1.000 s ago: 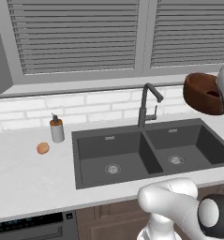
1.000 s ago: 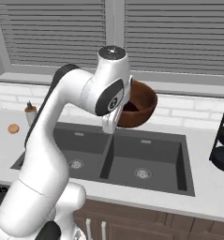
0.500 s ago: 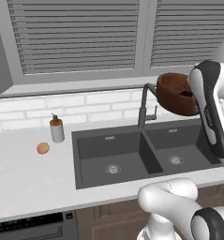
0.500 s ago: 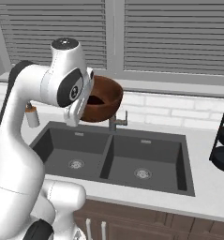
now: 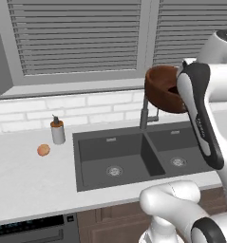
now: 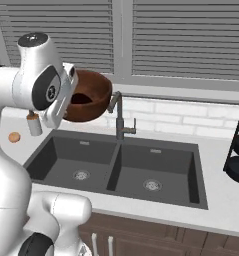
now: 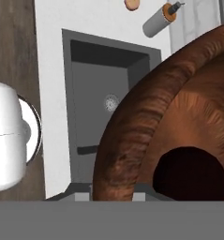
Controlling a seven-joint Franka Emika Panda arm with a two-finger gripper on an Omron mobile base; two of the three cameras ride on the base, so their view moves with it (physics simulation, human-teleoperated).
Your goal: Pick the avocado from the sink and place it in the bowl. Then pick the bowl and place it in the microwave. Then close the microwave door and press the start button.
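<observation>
Gripper: partly closed on the wall of the bowl (image 5: 161,88), its fingers hidden behind the rim.
Change: bowl has swung further left since a second ago, now beside the faucet (image 6: 120,116) head.
Bowl contents: avocado (image 7: 190,174), a near-black shape at the bottom; its long axis cannot be told.
Bowl attitude: tilted, mouth partly toward the robot.
Sink (image 6: 116,165): both basins bare, directly below the bowl.
Beside sink: soap dispenser (image 5: 57,131), orange fruit (image 5: 43,150).

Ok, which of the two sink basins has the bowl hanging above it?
The one nearer the soap bottle and orange fruit: the bowl, carried in the air, hangs over that basin, not the one towards the black rack.
</observation>
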